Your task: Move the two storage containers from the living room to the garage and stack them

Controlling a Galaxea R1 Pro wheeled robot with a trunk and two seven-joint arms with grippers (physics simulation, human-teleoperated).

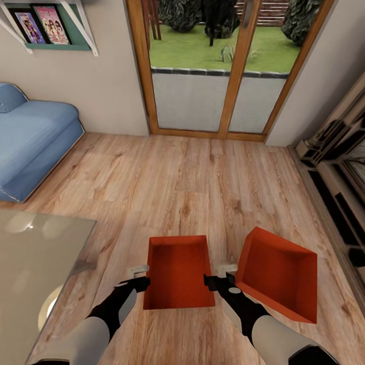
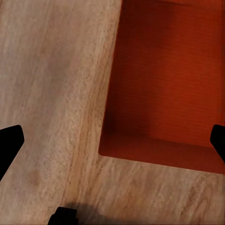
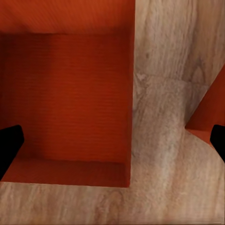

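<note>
Two orange-red containers are seen on the wood-plank floor point(image 1: 192, 177), before the glass doors point(image 1: 223, 66): one point(image 1: 178, 271) level, the other point(image 1: 278, 274) tilted just beside it. Both look rigid, smooth-walled, probably light; thin rims are judged the best hold. The left gripper point(image 1: 142, 278) and right gripper point(image 1: 215, 278) flank the level bin, jaws spread wide, nothing held

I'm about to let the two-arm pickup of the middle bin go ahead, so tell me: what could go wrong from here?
1. The left gripper and right gripper sit at opposite walls of the near container; an uneven squeeze could tilt or drop it.
2. The second container lies close beside the right gripper, angled; the right arm may bump it.
3. The glass table stands near the left arm and could be clipped when turning.
</note>
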